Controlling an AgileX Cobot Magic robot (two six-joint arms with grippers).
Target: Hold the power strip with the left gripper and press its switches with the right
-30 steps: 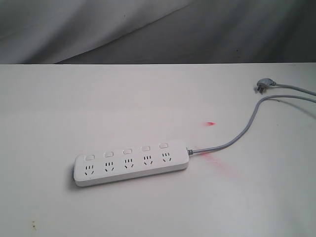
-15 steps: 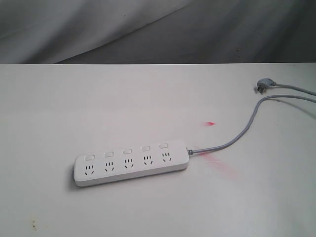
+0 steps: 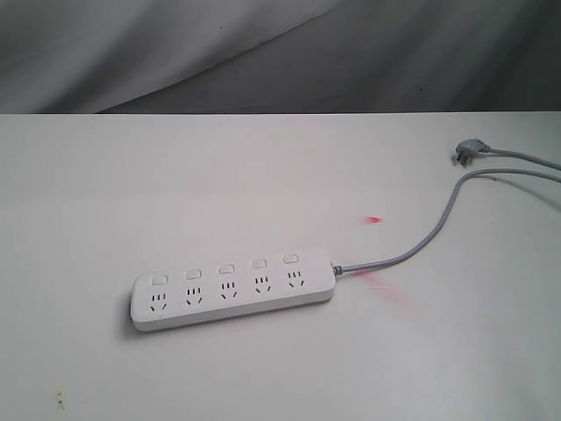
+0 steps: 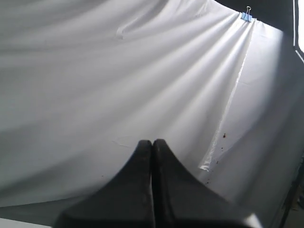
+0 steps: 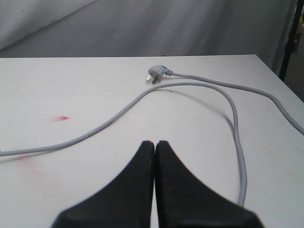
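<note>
left gripper: clenched, empty (faces white cloth)
right gripper: clenched, empty, above grey cord
power strip: flat on table, apart from both

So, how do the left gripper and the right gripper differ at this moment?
The left gripper points at a draped white cloth; the right gripper points along the white table. The grey cord and its plug lie ahead of the right gripper; nothing of the strip shows ahead of the left gripper. Both are black, shut with fingers pressed together, and hold nothing. Neither appears in the exterior view near the power strip.
</note>
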